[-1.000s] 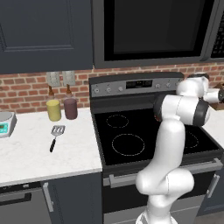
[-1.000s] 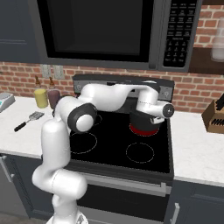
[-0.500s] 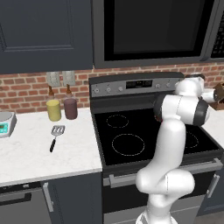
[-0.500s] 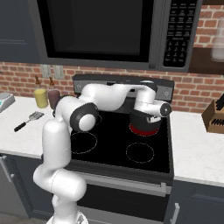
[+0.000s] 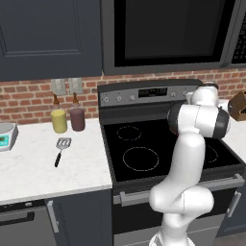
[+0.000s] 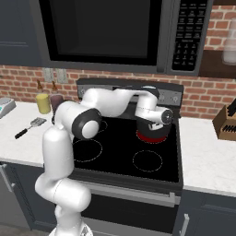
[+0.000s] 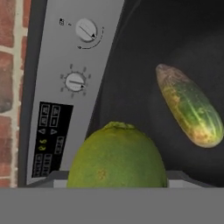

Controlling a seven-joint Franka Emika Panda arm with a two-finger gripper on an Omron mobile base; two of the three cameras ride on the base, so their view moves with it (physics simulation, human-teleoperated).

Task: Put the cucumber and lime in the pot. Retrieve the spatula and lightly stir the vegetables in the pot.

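Shifted clearly left since a second ago: gripper point(image 6: 153, 123) is still over the pot point(image 6: 150, 137) on the rear right burner, with the wrist drawn in visibly in the left base view. Spatula, jars and scale found where they were.

Grips the lime point(image 7: 117, 155). Judged so from the hand view: lime seen large and close at the bottom, sitting where the fingertips would rise and hiding them, hanging above the stove with nothing under it. Jaws standing wide to suit the fruit.

Cucumber point(image 7: 190, 107) noted inside the pot point(image 7: 144, 52), lying flat on the dark floor, tilted across the hand view, well apart from the lime. Yellowish at one end, greener along the middle.

Control panel point(image 7: 65, 87) noted beside the pot in the hand view, with two white knobs point(image 7: 86, 29) and a small dark display; brick wall point(image 7: 6, 65) at the far edge beyond it.

Spatula point(image 5: 61, 146) noted on the white counter point(image 5: 29, 163) left of the stove point(image 5: 144, 158), lying flat, slotted head toward the wall, black handle toward the front edge, untouched. Near it against the wall: yellow jar point(image 5: 59, 120) and dark jar point(image 5: 77, 118) side by side, scale point(image 5: 5, 136) at the far left. Knife block point(image 6: 226, 124) noted on the counter right of the stove.
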